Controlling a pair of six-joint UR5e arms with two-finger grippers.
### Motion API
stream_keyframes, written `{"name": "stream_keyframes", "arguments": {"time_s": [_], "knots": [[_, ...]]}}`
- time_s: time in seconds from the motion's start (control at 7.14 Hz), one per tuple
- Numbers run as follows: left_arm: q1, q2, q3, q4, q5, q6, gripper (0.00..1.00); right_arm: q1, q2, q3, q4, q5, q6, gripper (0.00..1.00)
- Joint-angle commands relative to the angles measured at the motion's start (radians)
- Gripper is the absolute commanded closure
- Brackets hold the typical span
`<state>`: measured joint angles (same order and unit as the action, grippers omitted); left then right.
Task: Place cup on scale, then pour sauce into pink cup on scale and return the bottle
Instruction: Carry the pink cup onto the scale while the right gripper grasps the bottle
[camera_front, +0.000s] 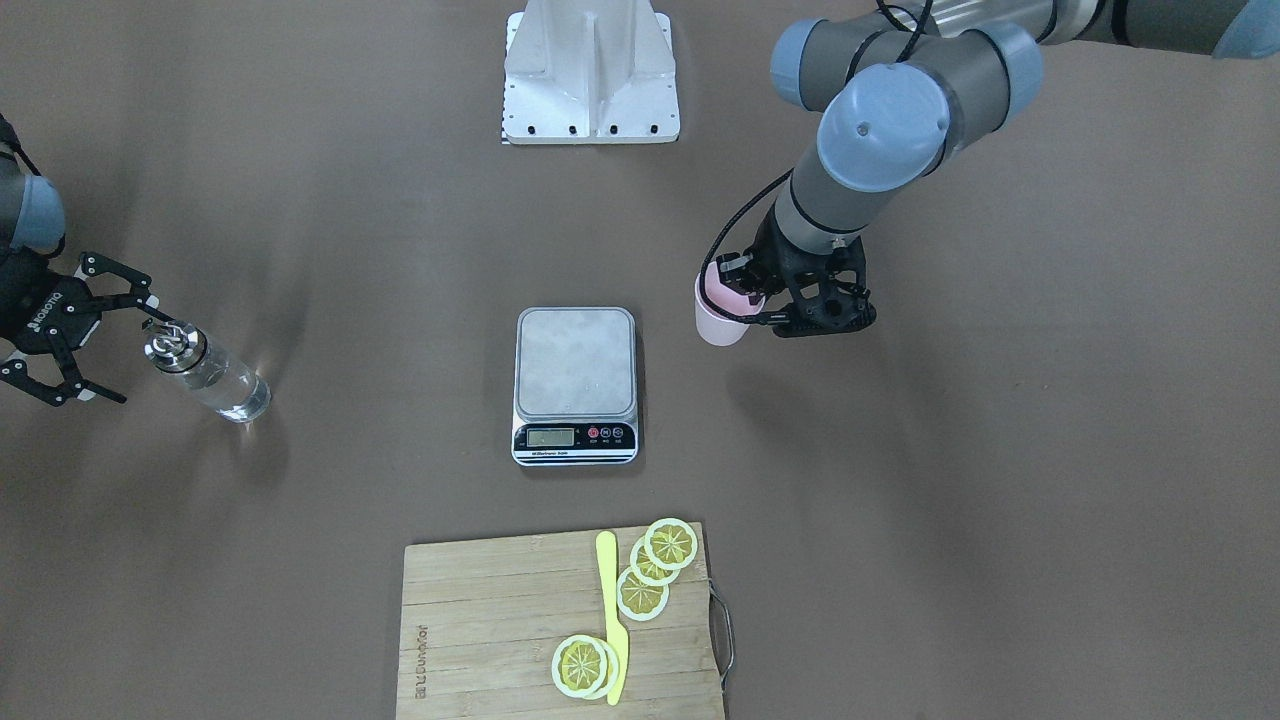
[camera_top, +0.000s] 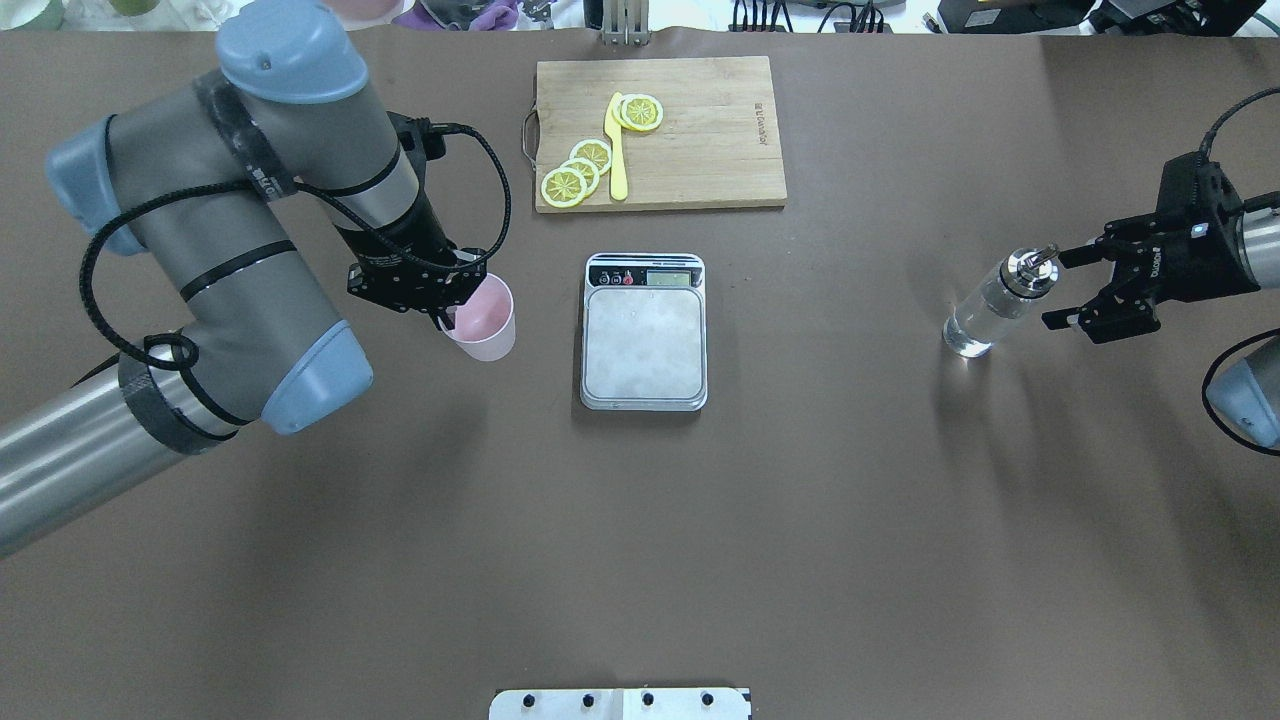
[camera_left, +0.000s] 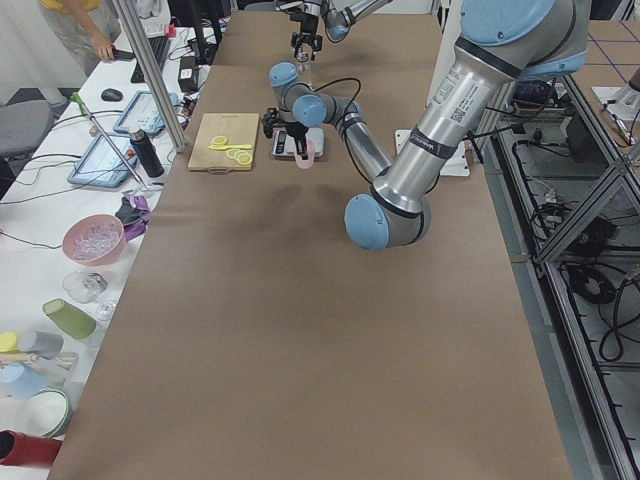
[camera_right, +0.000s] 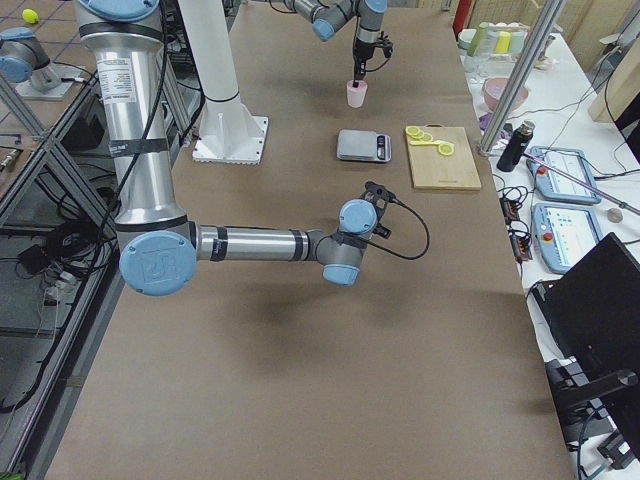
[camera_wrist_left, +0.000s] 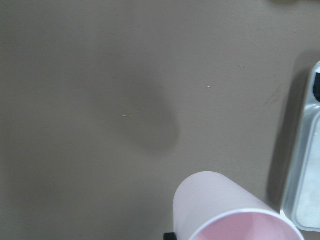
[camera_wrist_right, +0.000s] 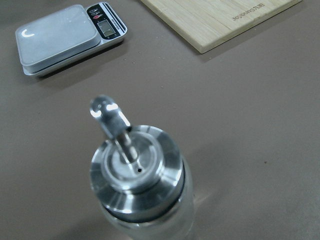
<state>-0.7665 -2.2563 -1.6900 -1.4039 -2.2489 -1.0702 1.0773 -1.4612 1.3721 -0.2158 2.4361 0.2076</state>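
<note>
On the brown table, pale pink tapered cup pinched at its rim by the left gripper, one finger inside, near the silver-grey scale; farther off, right gripper spread wide beside the metal-capped clear bottle.

Reaches in over the tabletop with the left arm folded sharply at the elbow, wrist turned straight down. Pinches the wall of the cup in the left gripper, jaws closed with one finger inside the rim and the other outside. Stretches the right arm low and nearly level at the other end of the tabletop, right gripper pointing down at a tilt with jaws spread wide apart.
</note>
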Motion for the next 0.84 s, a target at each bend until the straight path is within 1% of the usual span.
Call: {"name": "stream_keyframes", "arguments": {"time_s": [0.0,0.14,0.28,0.42,0.56,0.7], "knots": [[0.007,-0.071,0.052,-0.003,-0.001,0.01,1.0,-0.007,0.008,-0.002,0.007,-0.003,0.013,0.0],[0.009,-0.121,0.099,-0.003,0.005,0.012,1.0,-0.013,0.018,-0.005,0.007,-0.018,0.016,0.0],[0.039,-0.152,0.13,-0.007,0.006,0.01,0.99,-0.02,0.024,-0.013,0.007,-0.034,0.016,0.0],[0.047,-0.175,0.15,-0.013,0.009,0.012,0.99,-0.026,0.028,-0.018,0.007,-0.046,0.016,0.0],[0.059,-0.198,0.183,-0.018,0.04,0.012,0.99,-0.031,0.028,-0.021,0.009,-0.058,0.018,0.0],[0.067,-0.204,0.193,-0.03,0.048,0.01,0.99,-0.045,0.03,-0.024,0.024,-0.071,0.036,0.0]]}}
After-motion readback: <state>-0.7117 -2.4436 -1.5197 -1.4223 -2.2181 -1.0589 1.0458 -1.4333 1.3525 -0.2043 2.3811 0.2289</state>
